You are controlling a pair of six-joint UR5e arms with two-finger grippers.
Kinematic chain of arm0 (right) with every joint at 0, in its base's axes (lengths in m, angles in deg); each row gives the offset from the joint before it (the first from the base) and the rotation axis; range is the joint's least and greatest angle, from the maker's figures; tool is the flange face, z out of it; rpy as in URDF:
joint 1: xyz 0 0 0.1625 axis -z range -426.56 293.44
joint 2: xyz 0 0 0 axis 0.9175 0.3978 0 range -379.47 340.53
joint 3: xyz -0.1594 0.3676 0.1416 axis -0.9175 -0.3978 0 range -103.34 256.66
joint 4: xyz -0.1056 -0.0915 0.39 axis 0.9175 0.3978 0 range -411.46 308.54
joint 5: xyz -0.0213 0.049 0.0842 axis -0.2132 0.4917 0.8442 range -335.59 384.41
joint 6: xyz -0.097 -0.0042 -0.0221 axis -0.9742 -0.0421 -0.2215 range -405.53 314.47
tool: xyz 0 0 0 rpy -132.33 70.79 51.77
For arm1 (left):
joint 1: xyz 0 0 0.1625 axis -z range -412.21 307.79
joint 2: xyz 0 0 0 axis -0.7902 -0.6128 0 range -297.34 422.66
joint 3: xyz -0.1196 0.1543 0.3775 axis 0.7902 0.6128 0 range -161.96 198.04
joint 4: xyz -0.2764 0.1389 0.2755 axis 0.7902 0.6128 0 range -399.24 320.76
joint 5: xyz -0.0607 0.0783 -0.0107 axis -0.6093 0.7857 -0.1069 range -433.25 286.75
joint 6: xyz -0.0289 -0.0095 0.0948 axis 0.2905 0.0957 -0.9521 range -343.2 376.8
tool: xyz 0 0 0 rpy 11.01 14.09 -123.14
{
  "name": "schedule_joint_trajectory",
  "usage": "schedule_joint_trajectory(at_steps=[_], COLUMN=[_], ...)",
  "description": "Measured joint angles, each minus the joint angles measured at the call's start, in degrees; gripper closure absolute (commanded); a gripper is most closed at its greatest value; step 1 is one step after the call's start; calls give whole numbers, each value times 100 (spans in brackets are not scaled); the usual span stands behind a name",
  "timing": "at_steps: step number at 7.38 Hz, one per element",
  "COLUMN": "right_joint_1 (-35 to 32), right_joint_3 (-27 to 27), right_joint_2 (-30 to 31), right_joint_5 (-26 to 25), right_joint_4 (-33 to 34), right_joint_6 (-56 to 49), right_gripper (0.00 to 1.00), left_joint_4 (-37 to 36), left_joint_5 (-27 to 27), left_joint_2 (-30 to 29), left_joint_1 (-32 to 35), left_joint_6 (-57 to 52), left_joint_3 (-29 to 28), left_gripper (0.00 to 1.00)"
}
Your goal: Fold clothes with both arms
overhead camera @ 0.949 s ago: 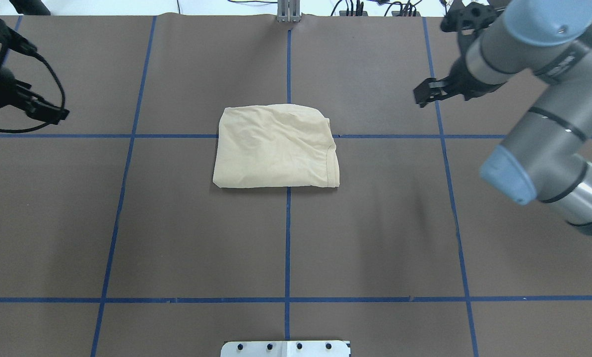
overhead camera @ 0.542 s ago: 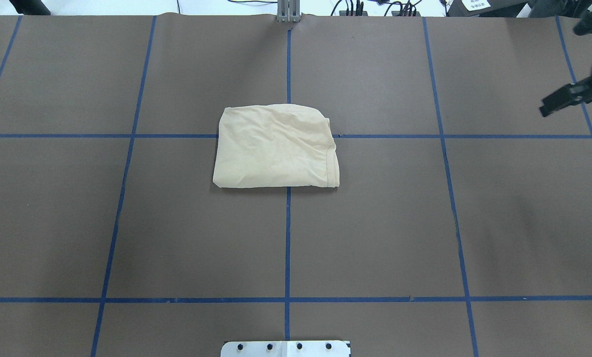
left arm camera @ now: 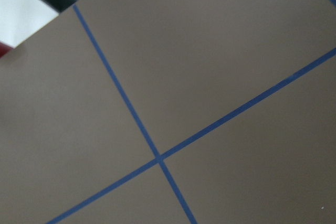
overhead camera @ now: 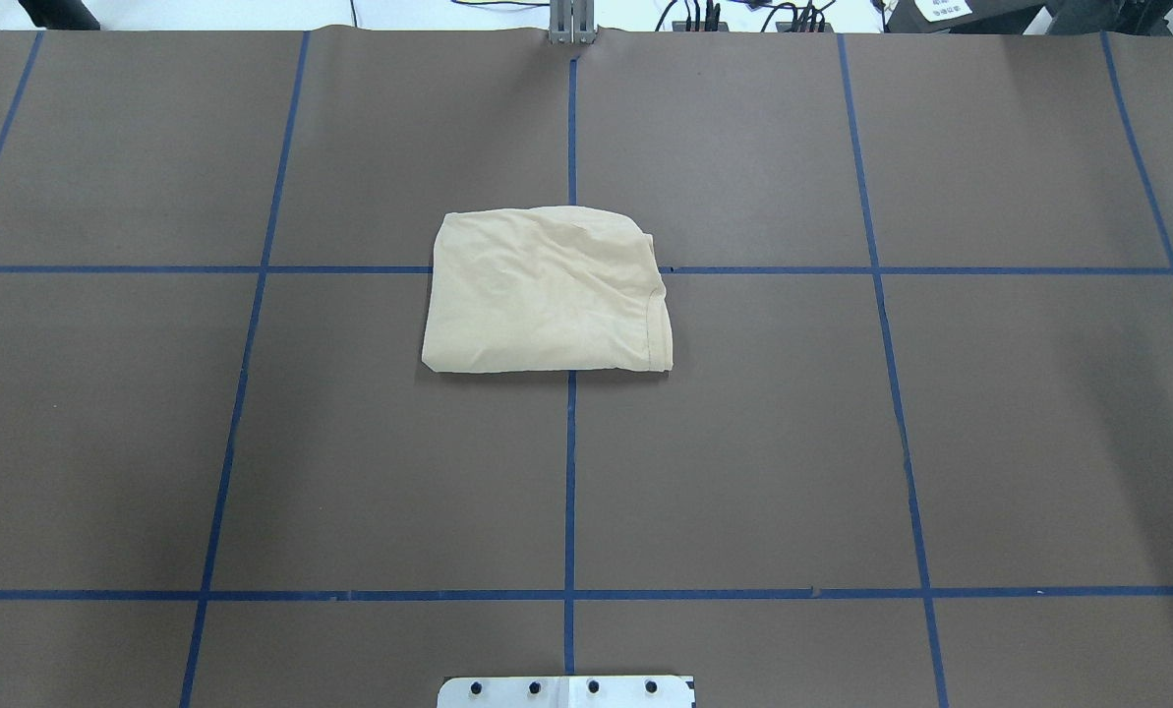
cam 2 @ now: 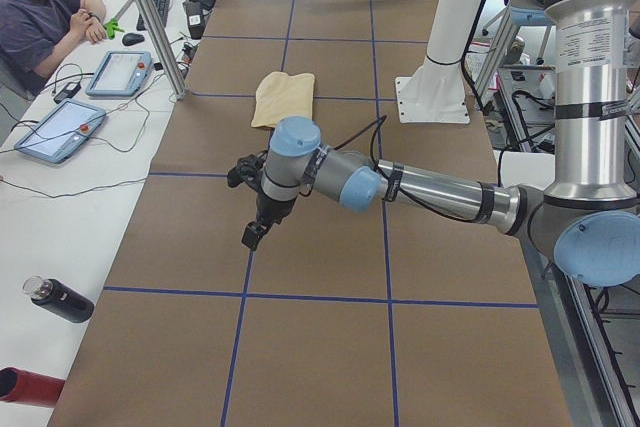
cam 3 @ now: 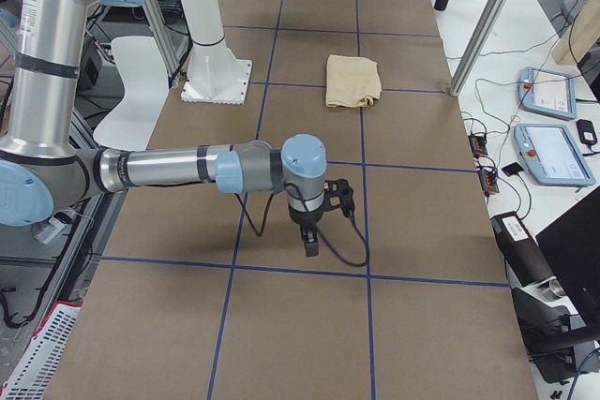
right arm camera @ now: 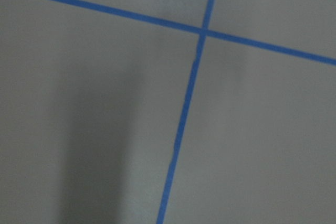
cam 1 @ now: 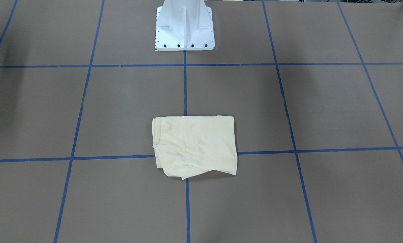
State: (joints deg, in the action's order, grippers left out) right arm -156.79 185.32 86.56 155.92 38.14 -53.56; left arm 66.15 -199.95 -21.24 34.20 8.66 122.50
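From the front-facing camera, the cream-yellow T-shirt (cam 1: 194, 145) lies folded into a rough rectangle on the brown table (cam 1: 323, 101). It sits over the crossing of two blue tape lines (cam 1: 185, 84), well in front of the white pedestal (cam 1: 184, 30). Its plain side faces up and a hemmed edge runs along the view's left side. Only a bit of an arm shows here, at the top right corner.

In the overhead view the folded T-shirt (overhead camera: 547, 290) rests flat near the table's middle, a little wrinkled, and nothing touches it. Cables (overhead camera: 704, 15) show past the far edge.

From the left end, the left arm (cam 2: 440, 192) reaches out high over the table, and the left gripper (cam 2: 252, 237) points down above bare paper, well apart from the T-shirt (cam 2: 283, 97). I cannot tell how far its jaws stand apart, and nothing shows in them. An operator (cam 2: 40, 17) sits by two pendants (cam 2: 120, 72), and a black bottle (cam 2: 58, 299) lies on the white side bench.

From the right end, the right arm (cam 3: 169, 168) stretches across in the same way. The right gripper (cam 3: 310, 248) hangs over a tape line, far from the T-shirt (cam 3: 352, 81). Its opening cannot be judged either, and it carries nothing visible.

The left wrist camera shows brown paper and a tape crossing (left arm camera: 158, 158), with a bit of the white side bench and a black and a red object at the top left.

The right wrist camera shows a blurred tape crossing (right arm camera: 202, 31) and a soft shadow.
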Motion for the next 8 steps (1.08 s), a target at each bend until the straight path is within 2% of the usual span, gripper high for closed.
schedule_joint_trajectory(at_steps=[1,3,5,8], right_joint_1=[-301,-629,-396,5], right_joint_3=[-138,-278,-220,-40], right_joint_2=[209,254,124,52], right_joint_5=[28,65,31,-71], right_joint_4=[-165,-333,-352,-374], right_joint_6=[-200,-409,72,634], right_gripper=[0,0,0,0], left_joint_4=[1,-210,-549,-849], left_joint_5=[-173,-419,-700,-736], left_joint_2=[20,112,372,651], left_joint_1=[226,424,530,644], left_joint_6=[-7,-7,-167,-545], left_joint_3=[-148,-227,-190,-75], left_gripper=[0,0,0,0])
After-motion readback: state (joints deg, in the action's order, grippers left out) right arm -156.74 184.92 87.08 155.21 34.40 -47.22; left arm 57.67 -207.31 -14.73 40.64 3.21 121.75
